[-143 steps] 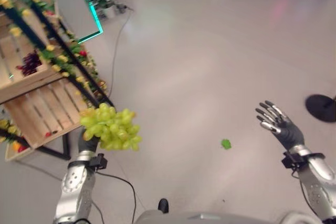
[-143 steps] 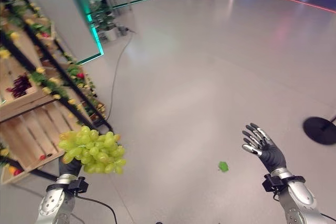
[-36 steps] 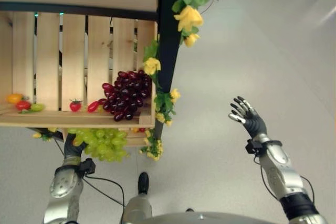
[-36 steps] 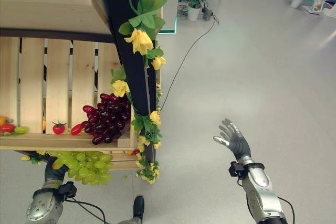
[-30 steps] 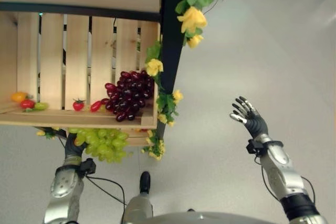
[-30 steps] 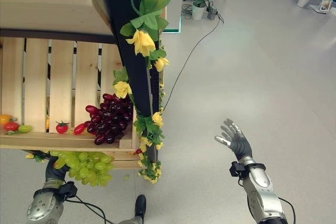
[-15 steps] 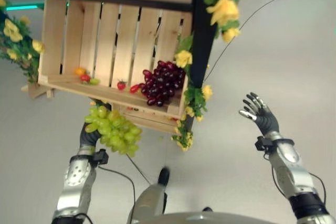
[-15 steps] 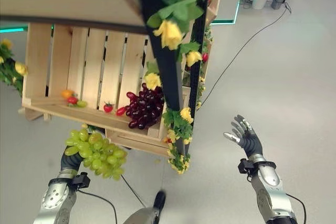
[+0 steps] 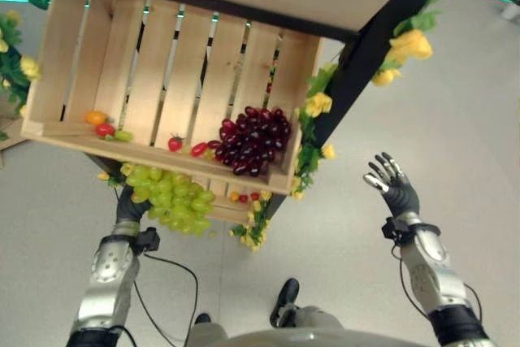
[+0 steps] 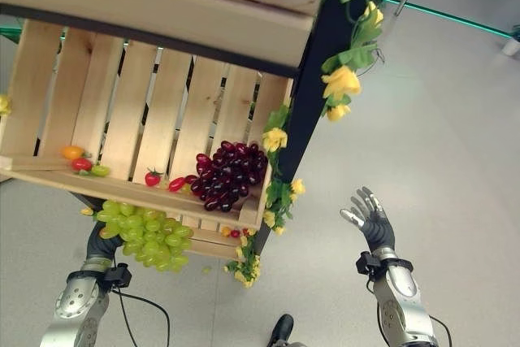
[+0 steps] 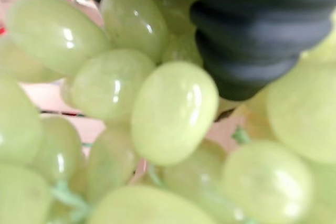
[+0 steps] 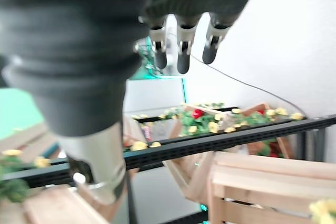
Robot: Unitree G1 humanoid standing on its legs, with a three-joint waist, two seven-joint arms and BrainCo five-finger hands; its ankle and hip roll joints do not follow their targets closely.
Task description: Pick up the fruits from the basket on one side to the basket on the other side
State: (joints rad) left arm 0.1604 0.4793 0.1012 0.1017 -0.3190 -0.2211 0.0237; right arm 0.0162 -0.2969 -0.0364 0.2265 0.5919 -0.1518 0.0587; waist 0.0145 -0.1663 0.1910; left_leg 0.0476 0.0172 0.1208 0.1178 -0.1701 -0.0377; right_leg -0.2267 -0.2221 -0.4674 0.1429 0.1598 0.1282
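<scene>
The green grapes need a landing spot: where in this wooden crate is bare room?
Bare slats fill the wooden crate behind its small fruits and tomatoes. The right corner, beside the purple grapes, is crowded. Left hand holds the green grapes.

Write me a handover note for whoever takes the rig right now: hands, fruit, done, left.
Left hand: shut on the green grapes, held just below the front edge of the wooden crate.
Right hand: open, raised over the floor, holding nothing.
In the crate: purple grapes, small tomatoes and other small fruit near its left end.
Done: green grapes picked up.
Left: lift them over the front edge, set them down in the crate.
</scene>
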